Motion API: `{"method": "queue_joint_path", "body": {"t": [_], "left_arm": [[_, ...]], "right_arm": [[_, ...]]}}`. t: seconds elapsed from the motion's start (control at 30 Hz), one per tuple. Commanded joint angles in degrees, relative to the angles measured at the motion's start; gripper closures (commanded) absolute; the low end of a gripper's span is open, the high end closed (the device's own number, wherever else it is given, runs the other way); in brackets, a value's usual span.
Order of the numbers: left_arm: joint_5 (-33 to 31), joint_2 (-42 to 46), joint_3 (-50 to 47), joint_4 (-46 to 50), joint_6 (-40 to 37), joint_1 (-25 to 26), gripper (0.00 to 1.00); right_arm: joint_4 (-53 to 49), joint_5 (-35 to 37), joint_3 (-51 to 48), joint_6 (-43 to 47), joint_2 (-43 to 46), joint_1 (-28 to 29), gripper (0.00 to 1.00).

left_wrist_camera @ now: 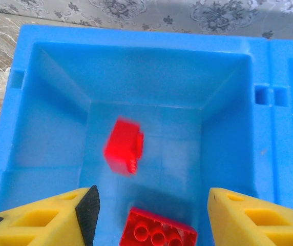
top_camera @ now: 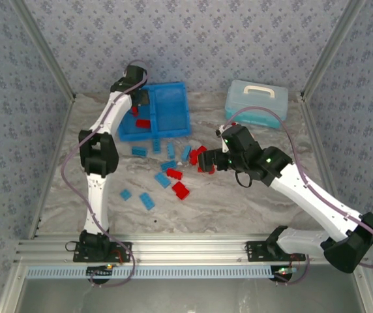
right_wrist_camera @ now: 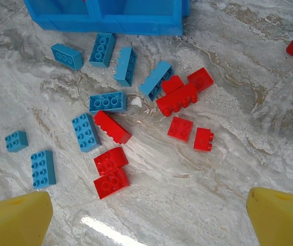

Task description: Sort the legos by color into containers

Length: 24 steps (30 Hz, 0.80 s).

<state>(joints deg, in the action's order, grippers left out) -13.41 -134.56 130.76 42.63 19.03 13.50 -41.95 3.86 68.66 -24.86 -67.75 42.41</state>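
The left gripper (left_wrist_camera: 150,207) is hanging over the bright blue tray (left_wrist_camera: 136,38), its jaws standing apart with nothing between them. Beneath it, in the tray's left compartment, a red brick (left_wrist_camera: 124,146) is showing blurred and tilted, its long axis running away from the gripper and its studs turned sideways. A second red brick (left_wrist_camera: 158,231) is lying flat upside down and its long axis across. The right gripper (right_wrist_camera: 149,220) is hovering with jaws wide over the counter (right_wrist_camera: 228,169). There, light blue legos (right_wrist_camera: 108,101) and red legos (right_wrist_camera: 111,126) are lying scattered near the tray's wall, only some studs up, pointing in many directions.
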Motion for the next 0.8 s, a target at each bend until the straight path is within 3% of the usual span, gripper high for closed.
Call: {"method": "queue_joint_path", "body": {"t": [0.0, 0.17, 0.3, 0.43, 0.6, 0.77], "left_arm": [[2.42, 9.80, -2.58, 2.01, 1.95, 0.43, 0.41], [5.31, 30.10, -24.33, -6.10, 6.61, 3.49, 0.41], [3.86, 47.41, -44.26, -13.64, 9.19, 10.75, 0.41], [2.31, 57.82, -57.18, -14.45, 10.52, 18.49, 0.41], [0.05, 64.00, -69.75, -13.54, 15.55, 30.11, 0.42], [-1.22, 62.64, -76.99, -15.80, 18.96, 42.01, 0.40]], "right_arm": [[-1.51, 0.37, 2.39, -0.25, -0.63, 0.52, 0.00], [-1.42, 1.04, 2.44, -0.51, -0.68, 0.48, 0.00], [-1.18, 1.64, 1.77, -0.98, -0.28, 0.51, 0.00], [-0.57, 2.55, 0.66, -0.75, 0.15, 0.50, 0.00], [0.43, 4.25, 0.15, -1.29, 0.46, 0.40, 0.00], [1.69, 9.29, -4.20, -4.46, 4.11, -0.07, 0.00]]}}
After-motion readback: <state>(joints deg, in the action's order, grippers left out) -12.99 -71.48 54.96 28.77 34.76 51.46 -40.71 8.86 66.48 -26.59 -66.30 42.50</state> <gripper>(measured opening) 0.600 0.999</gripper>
